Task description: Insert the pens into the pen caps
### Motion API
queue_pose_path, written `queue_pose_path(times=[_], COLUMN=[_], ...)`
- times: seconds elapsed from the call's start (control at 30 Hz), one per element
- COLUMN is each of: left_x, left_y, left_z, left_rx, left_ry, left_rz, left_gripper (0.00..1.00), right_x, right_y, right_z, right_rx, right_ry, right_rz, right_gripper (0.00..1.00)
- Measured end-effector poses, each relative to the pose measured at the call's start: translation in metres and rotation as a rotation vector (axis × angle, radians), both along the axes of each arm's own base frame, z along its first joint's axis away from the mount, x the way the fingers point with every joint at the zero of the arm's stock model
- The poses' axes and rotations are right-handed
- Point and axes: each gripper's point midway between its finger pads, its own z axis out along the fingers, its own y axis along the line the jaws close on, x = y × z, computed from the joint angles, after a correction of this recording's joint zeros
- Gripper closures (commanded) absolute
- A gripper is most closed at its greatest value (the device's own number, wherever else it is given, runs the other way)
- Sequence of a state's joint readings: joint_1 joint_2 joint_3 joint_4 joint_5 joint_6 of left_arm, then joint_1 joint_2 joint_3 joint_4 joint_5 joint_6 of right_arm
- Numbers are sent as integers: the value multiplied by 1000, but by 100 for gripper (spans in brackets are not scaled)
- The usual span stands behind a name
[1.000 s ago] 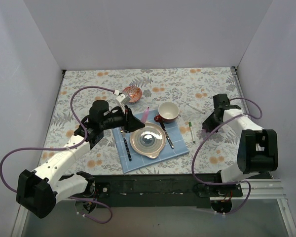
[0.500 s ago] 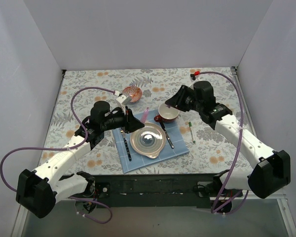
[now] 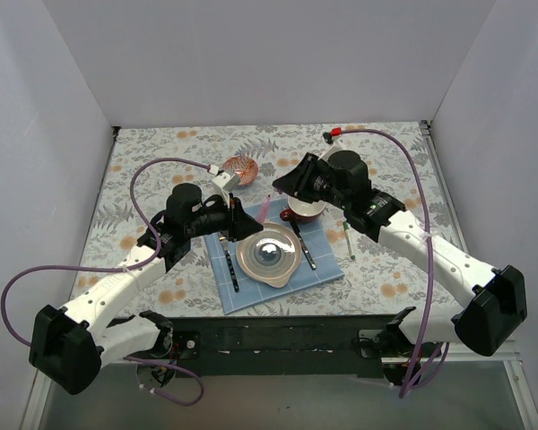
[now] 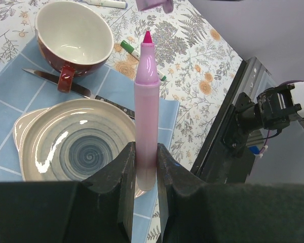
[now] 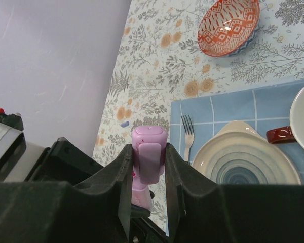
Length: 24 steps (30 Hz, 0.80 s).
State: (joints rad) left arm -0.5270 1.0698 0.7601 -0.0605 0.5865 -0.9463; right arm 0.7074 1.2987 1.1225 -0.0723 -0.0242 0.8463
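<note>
My left gripper is shut on the pink pen and holds it above the blue mat, bare tip pointing away. My right gripper is shut on the pink pen cap and holds it just beyond that tip. In the left wrist view the cap sits a short gap past the tip, apart from it. In the right wrist view the pen shows right behind the cap. The green-ended pen lies on the table right of the mat. The white pen lies farther back.
On the blue mat lie a fork, a beige plate and a knife. A red cup stands at the mat's far right corner under my right arm. An orange patterned bowl sits behind the mat.
My right arm has swung left from the table's right side to above the cup, bringing the pink cap up to the pen's tip. My left arm has barely moved.
</note>
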Motion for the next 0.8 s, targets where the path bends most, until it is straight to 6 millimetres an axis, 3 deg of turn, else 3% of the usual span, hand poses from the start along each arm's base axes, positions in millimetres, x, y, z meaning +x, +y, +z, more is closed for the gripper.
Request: queue_pose_path(times=[0.27, 0.57, 0.8], left_x=[1, 3, 1], left_y=[0, 1, 4], left_z=[-1, -1, -11], left_rx=[2, 6, 29], left_ry=[0, -2, 29], left_rz=[3, 17, 32], left_gripper=[100, 100, 100], right_x=[3, -11, -22], right_y=[7, 24, 28], right_z=[13, 7, -19], right_rx=[22, 11, -43], right_ry=[-21, -21, -9], right_rz=[-19, 22, 12], right_gripper=[99, 99, 99])
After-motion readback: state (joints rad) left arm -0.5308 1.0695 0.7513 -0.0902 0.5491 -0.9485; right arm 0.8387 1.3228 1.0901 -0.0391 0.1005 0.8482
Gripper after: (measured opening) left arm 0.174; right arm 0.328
